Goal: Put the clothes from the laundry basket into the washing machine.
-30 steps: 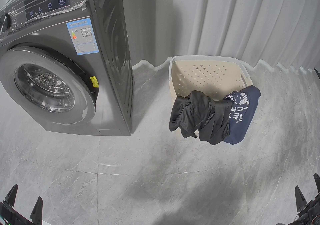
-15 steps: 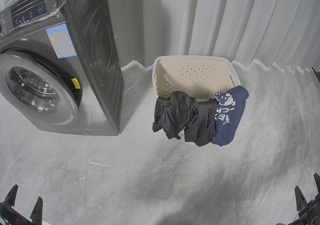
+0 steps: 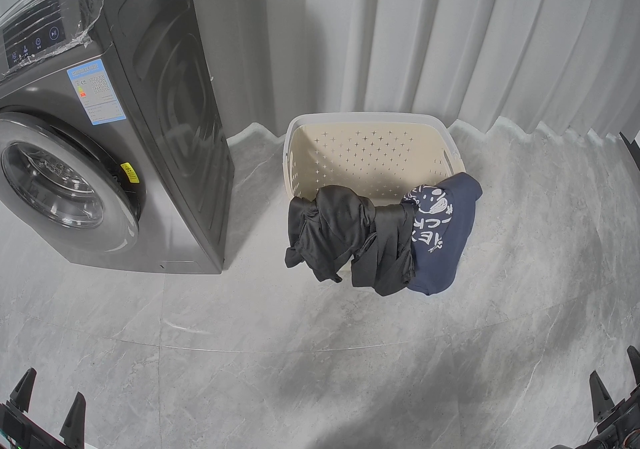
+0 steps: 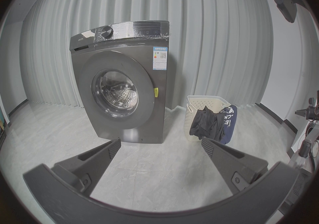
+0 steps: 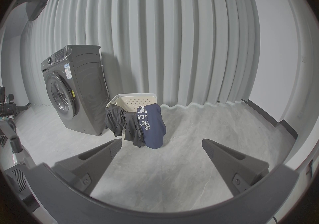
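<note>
A cream laundry basket (image 3: 370, 127) (image 4: 207, 100) (image 5: 131, 99) stands on the floor by the curtain. Over its front rim hang a black garment (image 3: 347, 237) (image 4: 206, 125) (image 5: 121, 123) and a navy printed shirt (image 3: 443, 230) (image 4: 231, 123) (image 5: 151, 125). The dark grey washing machine (image 3: 100, 117) (image 4: 123, 81) (image 5: 74, 85) stands to the basket's left, its round door (image 3: 57, 184) (image 4: 114, 90) shut. My left gripper (image 3: 48, 402) (image 4: 159, 146) is open, low at the near left, far from the basket. My right gripper (image 3: 617, 380) (image 5: 159, 146) is open at the near right, nothing between its fingers.
Grey marble-look floor (image 3: 300, 350) spreads wide between me and the basket. White pleated curtains (image 3: 433, 24) line the back. A dark baseboard (image 5: 265, 115) runs along the wall at the right.
The head view has swung: machine and basket sit further left in the picture than one second ago. Both grippers keep their places, open.
</note>
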`<state>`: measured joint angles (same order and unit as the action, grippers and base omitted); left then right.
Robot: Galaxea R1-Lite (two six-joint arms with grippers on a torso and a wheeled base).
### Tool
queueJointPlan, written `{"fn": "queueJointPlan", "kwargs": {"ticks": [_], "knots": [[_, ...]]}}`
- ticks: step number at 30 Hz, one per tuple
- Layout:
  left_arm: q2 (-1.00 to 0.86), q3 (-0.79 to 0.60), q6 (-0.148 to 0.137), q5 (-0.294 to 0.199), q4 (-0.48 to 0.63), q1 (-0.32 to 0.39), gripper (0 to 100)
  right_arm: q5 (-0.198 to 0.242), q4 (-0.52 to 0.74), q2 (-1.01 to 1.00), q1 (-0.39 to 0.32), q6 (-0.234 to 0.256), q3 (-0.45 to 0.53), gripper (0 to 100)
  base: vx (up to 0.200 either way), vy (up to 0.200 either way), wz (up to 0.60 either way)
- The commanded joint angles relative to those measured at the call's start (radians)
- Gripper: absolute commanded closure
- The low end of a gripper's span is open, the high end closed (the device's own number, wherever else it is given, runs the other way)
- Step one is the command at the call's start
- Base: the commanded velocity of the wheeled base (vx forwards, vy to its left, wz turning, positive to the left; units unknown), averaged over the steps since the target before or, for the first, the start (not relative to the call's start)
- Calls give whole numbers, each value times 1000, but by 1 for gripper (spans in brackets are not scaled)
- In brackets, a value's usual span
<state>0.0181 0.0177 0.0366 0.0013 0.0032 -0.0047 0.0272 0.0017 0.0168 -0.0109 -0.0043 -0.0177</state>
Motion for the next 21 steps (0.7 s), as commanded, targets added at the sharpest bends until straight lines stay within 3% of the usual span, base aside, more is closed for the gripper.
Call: {"fn": "queueJointPlan", "kwargs": {"ticks": [1,7,16,21], "knots": [[-10,-15,0,0,0,0,0,0,0,-3,0,0,16,0,200,0,0],[-10,-15,0,0,0,0,0,2,0,-3,0,0,16,0,200,0,0],[-10,-15,0,0,0,0,0,0,-2,-3,0,0,16,0,0,0,0],[-10,-15,0,0,0,0,0,0,0,-3,0,0,16,0,0,-200,0]]}}
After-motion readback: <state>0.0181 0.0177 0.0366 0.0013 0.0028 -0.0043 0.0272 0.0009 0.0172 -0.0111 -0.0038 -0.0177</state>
